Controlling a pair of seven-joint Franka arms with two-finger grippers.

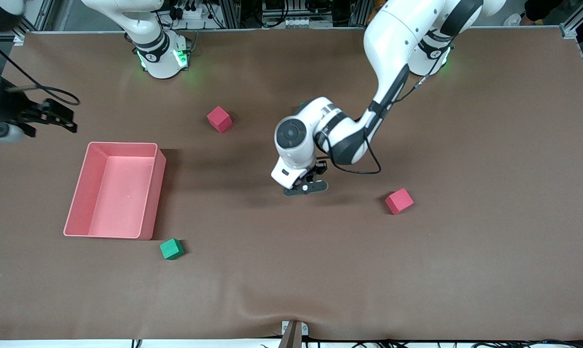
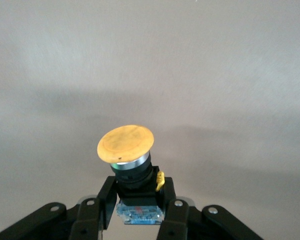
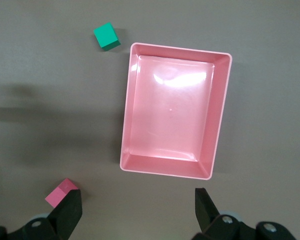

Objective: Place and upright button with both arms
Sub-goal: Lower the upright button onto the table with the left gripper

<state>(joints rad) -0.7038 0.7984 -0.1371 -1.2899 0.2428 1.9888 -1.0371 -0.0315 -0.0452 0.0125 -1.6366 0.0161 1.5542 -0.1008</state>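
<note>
My left gripper is shut on the button's black body. The round orange cap sticks out past the fingertips over bare brown table. In the front view the left gripper is low over the middle of the table, and the wrist hides the button. My right gripper is open and empty, raised at the right arm's end of the table. In the right wrist view it hangs over the cloth beside the pink tray.
The pink tray lies toward the right arm's end. A green cube sits next to its nearer corner. One pink cube lies near the right arm's base. Another pink cube lies toward the left arm's end.
</note>
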